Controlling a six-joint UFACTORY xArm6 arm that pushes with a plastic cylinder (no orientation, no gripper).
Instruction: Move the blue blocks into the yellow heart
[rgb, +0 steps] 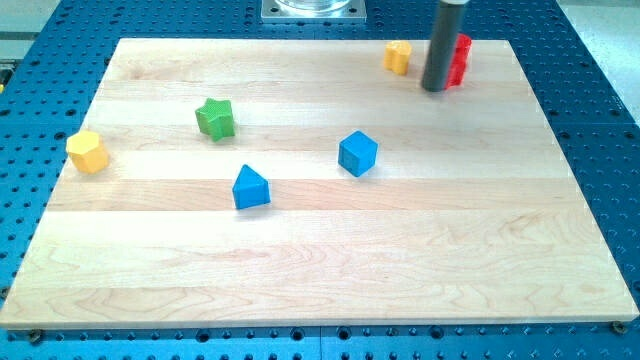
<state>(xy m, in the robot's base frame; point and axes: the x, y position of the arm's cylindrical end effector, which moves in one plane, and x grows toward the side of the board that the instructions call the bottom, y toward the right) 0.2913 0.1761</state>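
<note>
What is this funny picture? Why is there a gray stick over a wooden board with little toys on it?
The stick is the end of a robot arm. It has no hand, so nothing is held; my tip only slides along the wooden board and pushes things. One camera looks down at the board. My tip is near the view's top right, right beside a red block. A small yellow block sits just left of it. In the middle are a blue cube and a blue wedge-shaped block. A green star and another yellow block sit on the view's left.
</note>
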